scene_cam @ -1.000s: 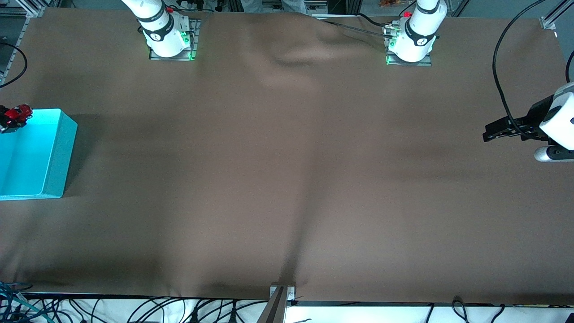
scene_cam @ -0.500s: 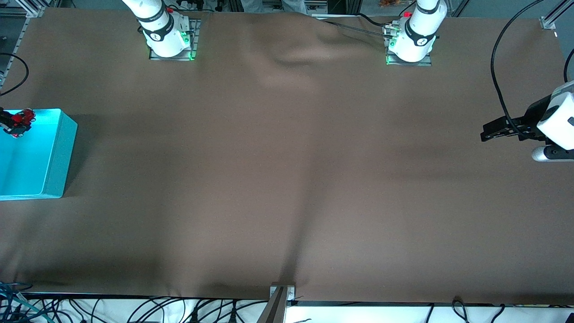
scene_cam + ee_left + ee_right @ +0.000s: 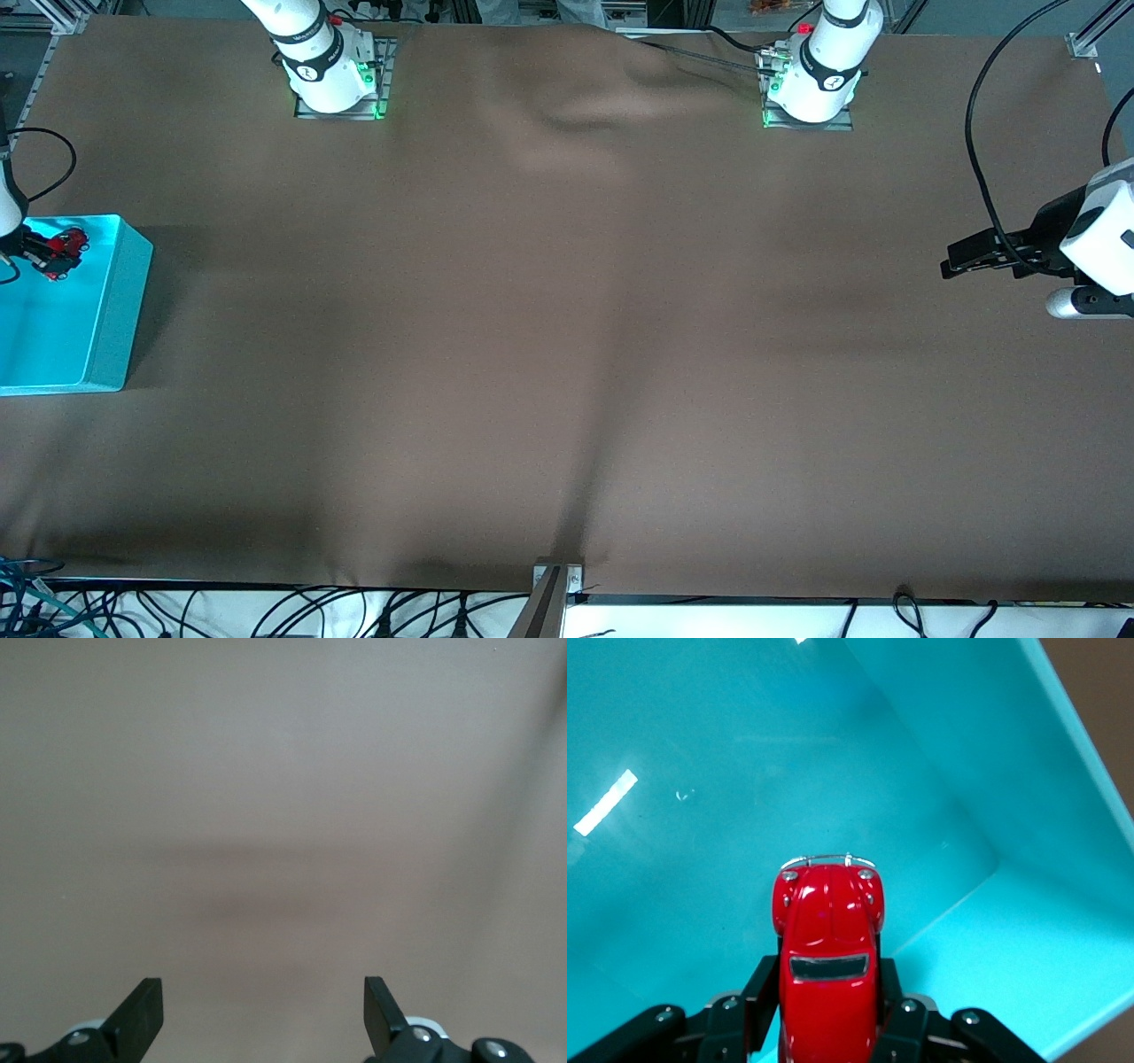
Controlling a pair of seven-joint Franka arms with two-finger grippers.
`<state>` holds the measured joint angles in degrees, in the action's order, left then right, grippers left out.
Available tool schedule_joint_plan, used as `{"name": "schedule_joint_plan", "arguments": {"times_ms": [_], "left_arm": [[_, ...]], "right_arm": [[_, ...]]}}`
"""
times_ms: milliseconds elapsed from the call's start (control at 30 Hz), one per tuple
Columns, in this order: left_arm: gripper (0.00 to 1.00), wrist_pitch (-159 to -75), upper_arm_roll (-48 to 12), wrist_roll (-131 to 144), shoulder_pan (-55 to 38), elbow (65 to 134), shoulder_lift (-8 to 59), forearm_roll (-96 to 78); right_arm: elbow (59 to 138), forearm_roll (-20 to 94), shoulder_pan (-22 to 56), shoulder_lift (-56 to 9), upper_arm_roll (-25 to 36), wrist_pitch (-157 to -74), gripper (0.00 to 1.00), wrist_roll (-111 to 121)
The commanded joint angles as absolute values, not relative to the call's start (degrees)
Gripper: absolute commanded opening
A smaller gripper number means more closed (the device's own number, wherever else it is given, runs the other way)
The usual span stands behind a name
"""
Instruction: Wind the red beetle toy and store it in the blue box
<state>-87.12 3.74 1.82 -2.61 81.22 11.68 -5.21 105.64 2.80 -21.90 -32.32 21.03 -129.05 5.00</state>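
Holding the tiny glossy red beetle-shaped toy car (image 3: 828, 966), the right gripper (image 3: 40, 250) hangs over the large open-top cyan plastic box (image 3: 120, 301) at the right arm's end of the table; jaws are clamped on the car's flanks, nose pointing away from the wrist and down toward the box floor. In the right wrist view the car sits above a corner region where the sloped walls meet the floor, clearly inside the rim outline but not touching plastic as far as I can tell. Gripping by the sides keeps the wheels free, which makes sense for a wind-up toy, and it leaves the body ready to drop straight in once the jaws part. Looks like the storing step, winding presumably done; release not yet made.

Left gripper (image 3: 966, 255) hovers over bare brown tablecloth (image 3: 567, 354) at the left arm's end of the table, well apart from the box; fingers (image 3: 142, 1014) stand wide with nothing between them, only cloth below. That arm is waiting, parked out of the way so it can't clash with the drop.

Risk, as a guess: a release from height could bounce or roll the car against the sloped wall
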Motion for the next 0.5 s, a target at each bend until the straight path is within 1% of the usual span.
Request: {"name": "schedule_joint_plan", "arguments": {"times_ms": [0,233,467], "left_arm": [[1.0,-87.0,4.2,1.5,-2.8,80.9,11.3,-6.7],[1.0,-87.0,4.2,1.5,-2.8,80.8,11.3,-6.8],[1.0,-87.0,4.2,1.6,-2.8,80.8,11.3,-6.8]], "right_arm": [[104.9,5.4,-22.8,-33.7,20.4,-130.9,0.0,7.5],[104.9,6.4,-23.3,-35.8,20.3,-133.1,0.0,8.6],[104.9,11.9,-23.5,-37.9,20.2,-134.6,0.0,12.5]]}}
